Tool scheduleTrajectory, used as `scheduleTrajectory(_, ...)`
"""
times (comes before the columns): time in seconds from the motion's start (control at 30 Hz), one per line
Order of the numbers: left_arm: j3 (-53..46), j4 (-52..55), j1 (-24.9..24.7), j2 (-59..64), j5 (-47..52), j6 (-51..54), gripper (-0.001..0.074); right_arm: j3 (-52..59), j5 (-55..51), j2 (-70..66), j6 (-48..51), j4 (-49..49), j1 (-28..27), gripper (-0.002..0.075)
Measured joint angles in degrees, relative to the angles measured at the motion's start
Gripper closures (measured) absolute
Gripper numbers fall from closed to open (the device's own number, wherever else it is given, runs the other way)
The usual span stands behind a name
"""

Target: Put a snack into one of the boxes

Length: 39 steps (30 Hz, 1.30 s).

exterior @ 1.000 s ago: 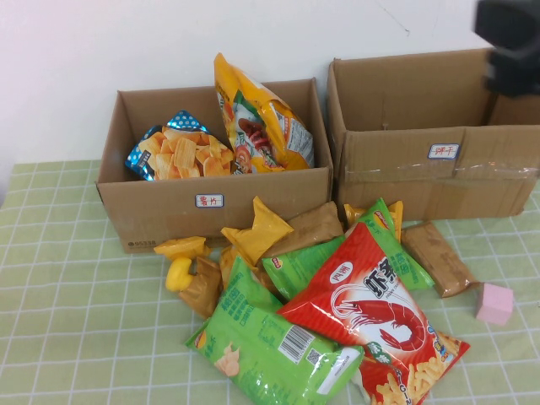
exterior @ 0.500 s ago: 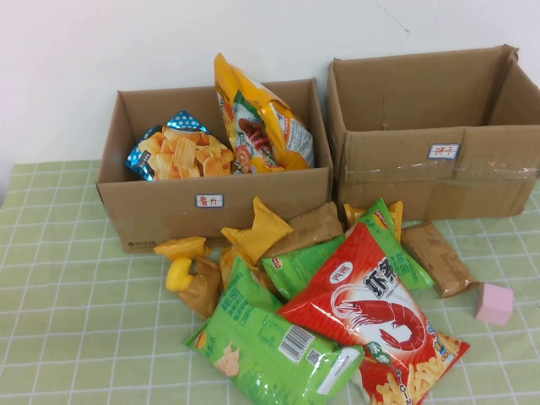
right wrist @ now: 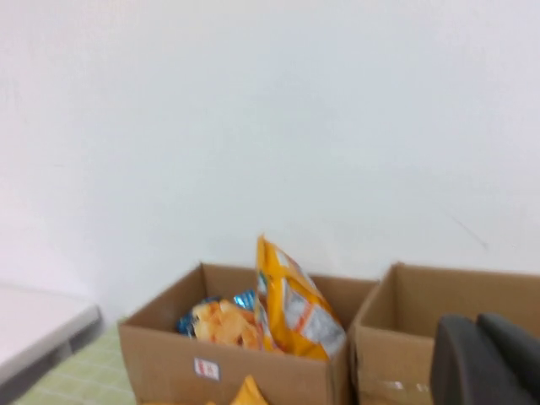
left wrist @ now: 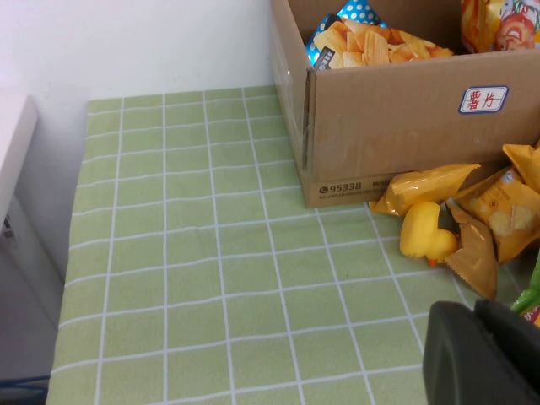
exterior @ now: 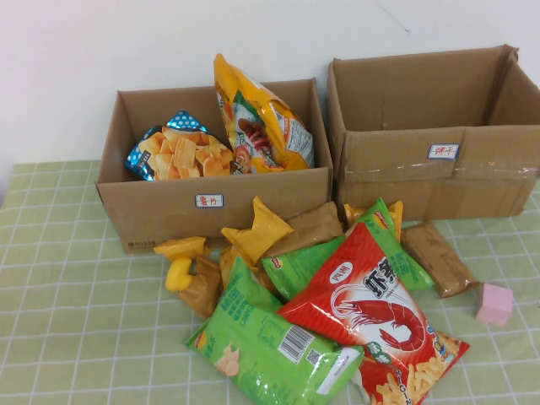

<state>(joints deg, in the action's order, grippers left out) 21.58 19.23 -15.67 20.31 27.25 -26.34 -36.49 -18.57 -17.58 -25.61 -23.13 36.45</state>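
Right gripper (right wrist: 485,359), above the right box (exterior: 430,135) a second ago, has since withdrawn; left gripper (left wrist: 481,354) parked over worktop (left wrist: 211,278). Both have their fingers shut. Next snack pending.

Both jaws sit cut off at frame edges, seemingly; labels readable.

Two boxes (exterior: 215,181), one duck (exterior: 178,274), one pink block (exterior: 494,304).

Both claws (left wrist: 485,354) (right wrist: 489,359) apparently raised, only the left parked
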Motion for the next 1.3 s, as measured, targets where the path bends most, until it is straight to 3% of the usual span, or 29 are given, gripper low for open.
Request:
scheduleTrajectory(0.33, 0.00, 0.00, 0.00, 0.00, 0.00, 0.00, 0.0738, 4.58, -17.80, 0.32, 1.84, 2.35, 0.00, 0.0728)
scheduleTrajectory(0.47, 0.00, 0.00, 0.00, 0.00, 0.00, 0.00, 0.0738, 7.80, -14.34, 0.32, 10.45, 2.80, 0.00, 0.0728)
scheduleTrajectory(0.7, 0.00, 0.00, 0.00, 0.00, 0.00, 0.00, 0.0738, 14.51, -6.41, 1.63, 11.41, 2.80, -0.60, 0.0728)
scheduleTrajectory(0.9, 0.00, 0.00, 0.00, 0.00, 0.00, 0.00, 0.0737, 19.80, -5.64, 7.05, 11.55, 2.80, -11.70, 0.0728)
scheduleTrajectory(1.07, 0.00, 0.00, 0.00, 0.00, 0.00, 0.00, 0.0738, 22.80, -5.76, 10.74, 11.55, 2.80, -25.22, 0.0728)
scheduleTrajectory(1.2, 0.00, 0.00, 0.00, 0.00, 0.00, 0.00, 0.0737, 23.25, -6.11, 11.20, 11.58, 2.80, -31.46, 0.0728)
scheduleTrajectory(1.3, 0.00, 0.00, 0.00, 0.00, 0.00, 0.00, 0.0737, 23.25, -6.11, 11.29, 11.47, 2.80, -32.85, 0.0728)
